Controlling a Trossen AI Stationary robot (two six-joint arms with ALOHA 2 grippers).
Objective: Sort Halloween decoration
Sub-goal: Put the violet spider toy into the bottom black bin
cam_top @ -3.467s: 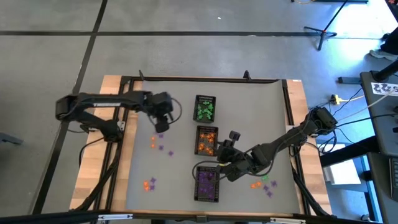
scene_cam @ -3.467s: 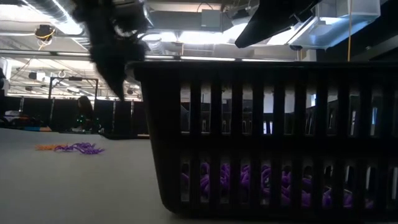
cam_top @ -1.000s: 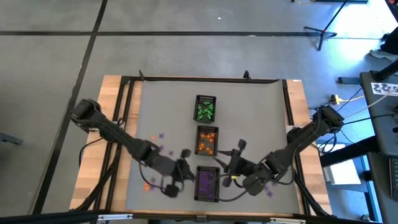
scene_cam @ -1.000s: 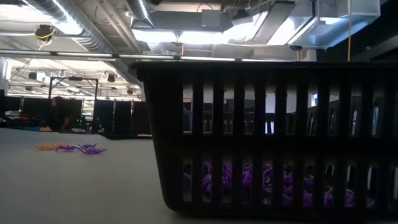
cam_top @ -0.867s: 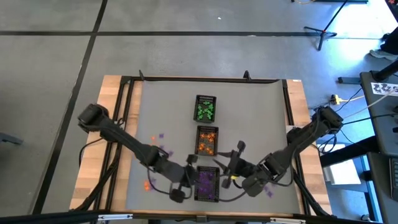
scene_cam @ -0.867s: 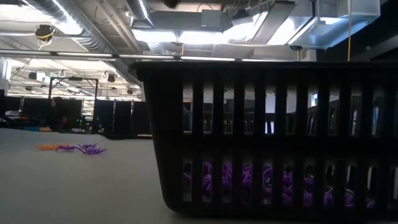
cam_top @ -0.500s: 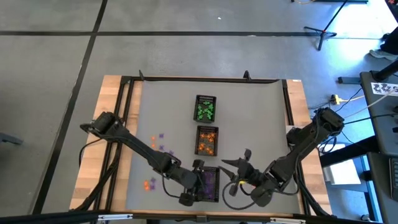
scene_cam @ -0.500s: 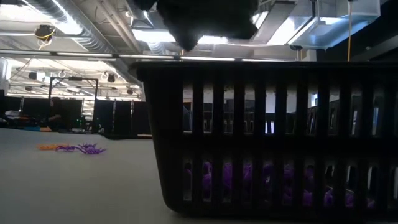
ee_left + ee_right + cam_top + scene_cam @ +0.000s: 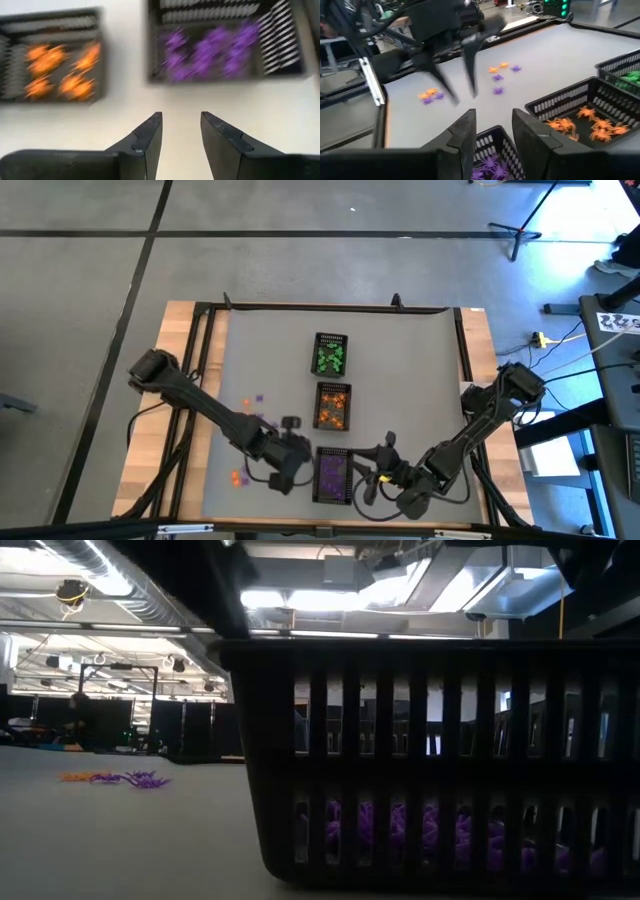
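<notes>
Seen from above, three black mesh trays stand in a row down the middle of the grey worktop (image 9: 400, 370): green trinkets (image 9: 331, 358) in the far tray, orange trinkets (image 9: 333, 407) in the middle one, purple trinkets (image 9: 333, 472) in the nearest. Loose orange and purple trinkets (image 9: 252, 402) lie to the left. The left pincer (image 9: 291, 455) hovers just left of the purple tray (image 9: 333, 498), fingers parted and empty. The right pincer (image 9: 372, 472) hovers at that tray's right edge, likewise parted and empty.

Left claw (image 9: 292, 442) swung from the far left of the bench across to the purple tray (image 9: 333, 475), now pulled back just off its left edge, fingers parted. Right claw (image 9: 377, 468) shifted nearer, right of that tray.
</notes>
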